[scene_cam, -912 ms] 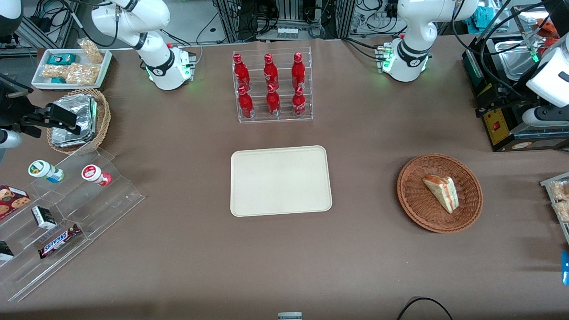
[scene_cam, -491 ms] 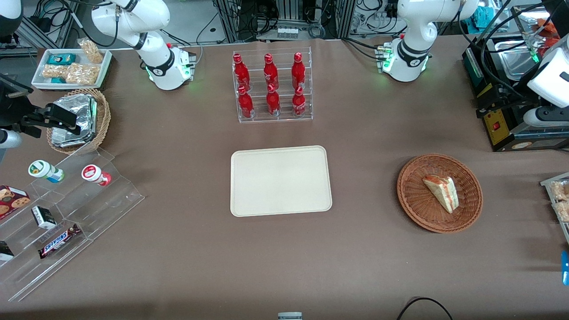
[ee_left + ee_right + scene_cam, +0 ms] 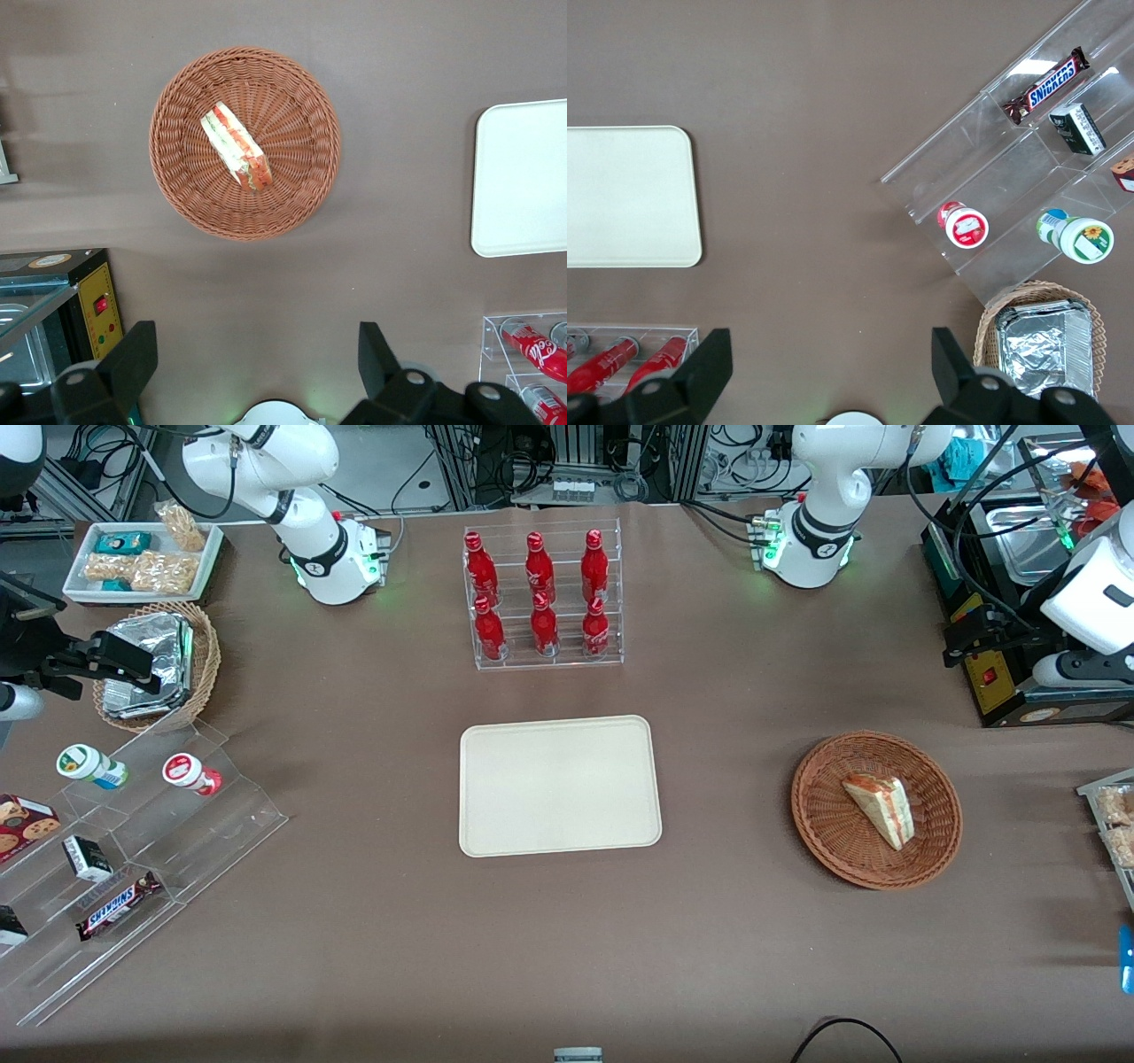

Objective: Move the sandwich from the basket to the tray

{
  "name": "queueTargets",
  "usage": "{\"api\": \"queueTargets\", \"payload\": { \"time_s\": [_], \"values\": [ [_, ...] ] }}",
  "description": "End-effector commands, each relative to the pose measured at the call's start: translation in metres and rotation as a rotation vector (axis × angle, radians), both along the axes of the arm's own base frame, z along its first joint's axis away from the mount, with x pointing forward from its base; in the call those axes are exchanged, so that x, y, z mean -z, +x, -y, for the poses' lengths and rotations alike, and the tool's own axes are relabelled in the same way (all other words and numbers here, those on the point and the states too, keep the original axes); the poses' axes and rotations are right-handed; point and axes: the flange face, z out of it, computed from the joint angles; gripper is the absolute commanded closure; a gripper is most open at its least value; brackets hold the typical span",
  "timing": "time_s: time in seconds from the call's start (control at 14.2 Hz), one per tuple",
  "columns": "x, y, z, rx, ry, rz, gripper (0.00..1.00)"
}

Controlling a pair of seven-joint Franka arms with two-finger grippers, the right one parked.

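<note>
The sandwich (image 3: 235,147) lies on its side in the basket (image 3: 306,190), slightly off centre, its long axis running from about 11 to 5 o'clock in the wrist view. The gripper (image 3: 257,354) hangs high above the counter (image 3: 399,53) with fingers (image 3: 133,359) spread wide and empty; the sandwich sits toward 12 o'clock from them, well apart. The tray (image 3: 496,833) lies bare toward the counter's middle.

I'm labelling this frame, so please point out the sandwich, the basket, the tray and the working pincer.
sandwich (image 3: 880,809), front view, middle of the wedge.
basket (image 3: 828,828), front view, bare wicker floor.
tray (image 3: 558,785), front view, bare middle.
pincer (image 3: 257,359), left wrist view, between its open fingertips.
</note>
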Motion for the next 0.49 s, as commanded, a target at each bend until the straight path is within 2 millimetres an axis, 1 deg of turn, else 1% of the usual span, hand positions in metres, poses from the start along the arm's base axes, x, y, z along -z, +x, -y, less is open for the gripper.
{"api": "queueTargets", "payload": {
  "time_s": [0.0,0.14,0.21,0.35,0.42],
  "values": [
    [0.027,0.012,0.001,0.002,0.004,-0.022,0.0],
    [0.059,0.02,0.0,0.002,0.007,-0.06,0.0],
    [0.081,0.025,-0.001,-0.001,0.01,-0.083,0.0],
    [0.136,0.042,-0.011,-0.012,0.033,-0.098,0.0],
    [0.159,0.046,-0.016,-0.016,0.035,-0.072,0.0]
  ]
}}
